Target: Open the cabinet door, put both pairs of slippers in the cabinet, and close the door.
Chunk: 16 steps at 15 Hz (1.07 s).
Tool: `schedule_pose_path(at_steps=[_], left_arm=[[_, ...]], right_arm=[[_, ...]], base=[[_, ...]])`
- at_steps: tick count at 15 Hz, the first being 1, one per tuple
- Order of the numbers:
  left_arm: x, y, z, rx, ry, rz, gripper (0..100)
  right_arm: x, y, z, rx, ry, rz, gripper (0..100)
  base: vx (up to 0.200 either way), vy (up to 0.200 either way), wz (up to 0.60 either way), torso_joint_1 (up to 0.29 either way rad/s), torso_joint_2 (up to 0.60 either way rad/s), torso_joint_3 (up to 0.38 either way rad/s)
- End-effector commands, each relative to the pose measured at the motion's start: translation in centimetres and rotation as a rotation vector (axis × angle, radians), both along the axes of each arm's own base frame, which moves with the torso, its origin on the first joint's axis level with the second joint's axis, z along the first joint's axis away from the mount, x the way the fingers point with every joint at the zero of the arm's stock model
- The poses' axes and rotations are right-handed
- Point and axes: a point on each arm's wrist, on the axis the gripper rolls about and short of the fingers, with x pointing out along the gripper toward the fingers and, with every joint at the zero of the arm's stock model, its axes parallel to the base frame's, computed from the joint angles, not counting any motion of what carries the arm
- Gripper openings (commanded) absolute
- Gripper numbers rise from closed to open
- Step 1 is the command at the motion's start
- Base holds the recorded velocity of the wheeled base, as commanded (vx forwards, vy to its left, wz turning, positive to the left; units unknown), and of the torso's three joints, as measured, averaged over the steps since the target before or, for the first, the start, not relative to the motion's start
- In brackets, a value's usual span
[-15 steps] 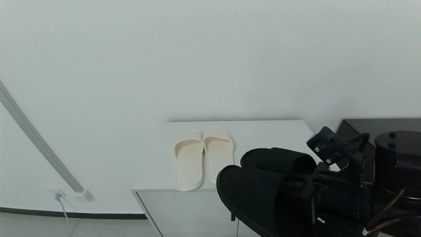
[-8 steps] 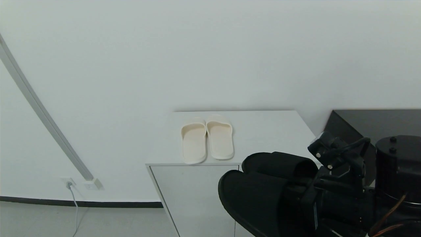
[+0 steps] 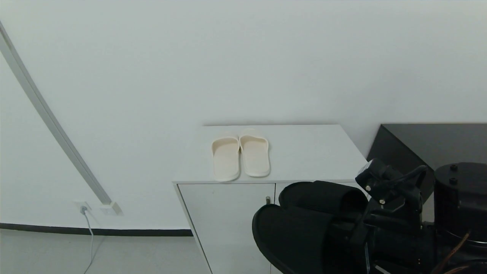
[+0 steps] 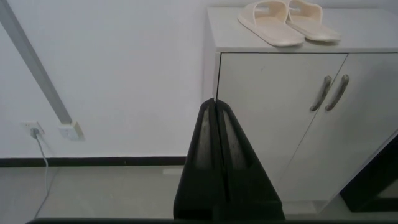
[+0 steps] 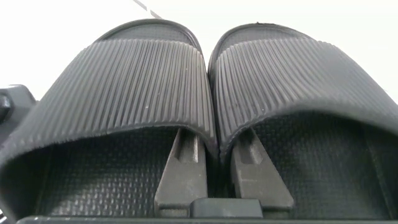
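A pair of cream slippers lies side by side on the top of the white cabinet, near its front edge. Both cabinet doors are closed, and their two handles meet at the middle. My right gripper is shut on the pair of black slippers, one finger inside each, pinching their inner walls together. It holds them in the air in front of the cabinet's right side. My left gripper is shut and holds nothing, low and in front of the cabinet's left side.
A dark piece of furniture stands right of the cabinet. On the wall to the left are a slanted grey conduit and an outlet with a cable. Open floor lies left of the cabinet.
The head view has shifted: the cabinet now sits higher and smaller, with its door fronts and a handle showing. The black slippers stay in my right gripper.
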Motion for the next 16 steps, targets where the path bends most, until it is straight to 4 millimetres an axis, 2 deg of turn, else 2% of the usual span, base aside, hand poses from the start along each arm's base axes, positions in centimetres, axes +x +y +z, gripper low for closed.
schedule_pose_path(at_steps=[1, 7, 12, 16], left_arm=[[0.01, 0.0, 0.01, 0.0, 0.001, 0.001, 0], [0.01, 0.0, 0.01, 0.0, 0.001, 0.001, 0], [0.01, 0.0, 0.01, 0.001, 0.001, 0.001, 0], [0.01, 0.0, 0.01, 0.001, 0.001, 0.001, 0]], right_arm=[[-0.01, 0.02, -0.03, -0.001, 0.0, 0.001, 0], [-0.05, 0.03, -0.07, -0.002, 0.001, 0.004, 0], [-0.12, -0.04, -0.27, -0.006, 0.004, 0.004, 0], [-0.28, -0.22, -0.68, -0.016, 0.016, 0.005, 0]], base=[[0.0, 0.0, 0.0, 0.0, 0.0, 0.0], [0.0, 0.0, 0.0, 0.0, 0.0, 0.0], [0.0, 0.0, 0.0, -0.147, 0.35, 0.186], [0.0, 0.0, 0.0, -0.223, 0.53, 0.294]])
